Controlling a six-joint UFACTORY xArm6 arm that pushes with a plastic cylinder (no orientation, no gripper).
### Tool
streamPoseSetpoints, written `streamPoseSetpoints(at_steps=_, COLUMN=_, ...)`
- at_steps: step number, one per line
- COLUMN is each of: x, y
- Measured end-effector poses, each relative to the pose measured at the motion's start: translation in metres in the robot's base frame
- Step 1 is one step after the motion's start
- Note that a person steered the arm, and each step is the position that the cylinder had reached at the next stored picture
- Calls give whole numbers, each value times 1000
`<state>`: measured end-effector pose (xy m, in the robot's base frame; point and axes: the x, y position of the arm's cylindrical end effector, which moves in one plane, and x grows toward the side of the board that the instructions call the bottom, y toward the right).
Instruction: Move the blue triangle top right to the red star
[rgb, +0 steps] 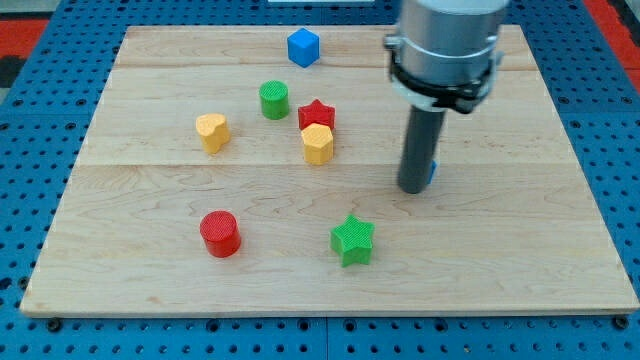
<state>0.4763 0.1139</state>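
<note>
The red star (317, 114) lies near the middle of the wooden board (150, 220), touching the yellow hexagon (318, 143) just below it. My tip (413, 188) rests on the board to the right of the star. A sliver of a blue block (431, 172) shows at the rod's right edge, touching it; the rod hides most of it, so I cannot make out its shape.
A blue cube (303, 47) sits at the view's top. A green cylinder (274, 99) is left of the star, a yellow heart (212, 131) further left. A red cylinder (220, 233) and a green star (352, 240) lie toward the view's bottom.
</note>
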Motion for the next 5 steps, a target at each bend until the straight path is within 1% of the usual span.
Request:
streamPoseSetpoints(at_steps=1, x=-19, y=0)
streamPoseSetpoints(at_steps=2, x=-53, y=-53)
streamPoseSetpoints(at_steps=3, x=-39, y=1)
streamPoseSetpoints(at_steps=4, x=-10, y=51)
streamPoseSetpoints(at_steps=5, x=-50, y=24)
